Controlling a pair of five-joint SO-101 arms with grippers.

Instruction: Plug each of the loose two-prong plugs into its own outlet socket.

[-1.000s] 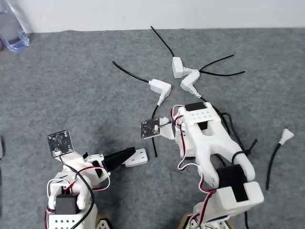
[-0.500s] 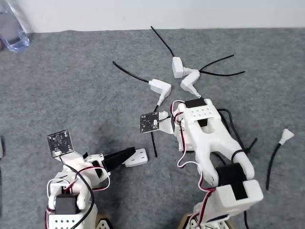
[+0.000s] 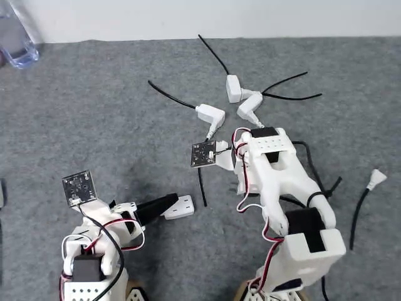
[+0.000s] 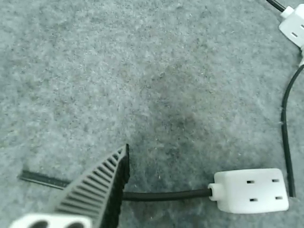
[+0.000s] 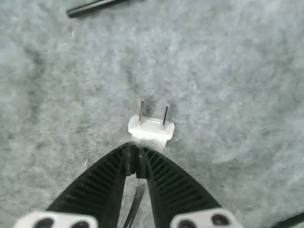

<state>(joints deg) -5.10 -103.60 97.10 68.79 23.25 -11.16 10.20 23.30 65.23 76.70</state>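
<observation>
My right gripper (image 5: 137, 151) is shut on a white two-prong plug (image 5: 151, 128), holding it by its rear end; the prongs point away from me, just over the grey carpet. From above, the right arm (image 3: 269, 163) stands in the middle, close to a white angled plug (image 3: 211, 115). Two more white plugs (image 3: 241, 97) lie touching each other behind it. Another plug (image 3: 377, 179) rests far right on its black cord. A white outlet socket (image 4: 251, 190) (image 3: 182, 207) lies beside my left gripper's ribbed finger (image 4: 102, 187), apart from it. No second finger stands next to that one.
The socket's black cord (image 4: 166, 194) runs under the left finger. Black cords (image 3: 313, 182) tangle beside the right arm. A clear plastic container (image 3: 15, 44) stands at the back left corner, and a white wall borders the far edge.
The right arm has shifted a little farther from me and to the right with the plug in its grip. The left arm and the socket have stayed put.
</observation>
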